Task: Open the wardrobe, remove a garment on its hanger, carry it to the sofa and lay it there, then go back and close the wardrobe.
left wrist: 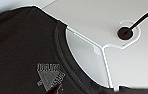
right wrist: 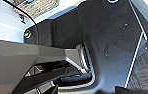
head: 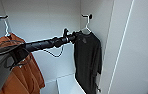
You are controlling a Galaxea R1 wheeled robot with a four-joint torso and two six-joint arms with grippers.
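Wardrobe stands open; the black garment hangs on its white hanger from a dark peg in the right back corner, its right sleeve close against the side wall, open white space to its left as far as an orange top. Left arm reaches in across that gap, left gripper at the garment's collar; its jaws are apart. Left wrist view: hanger hook over the peg, a pale print on the chest.
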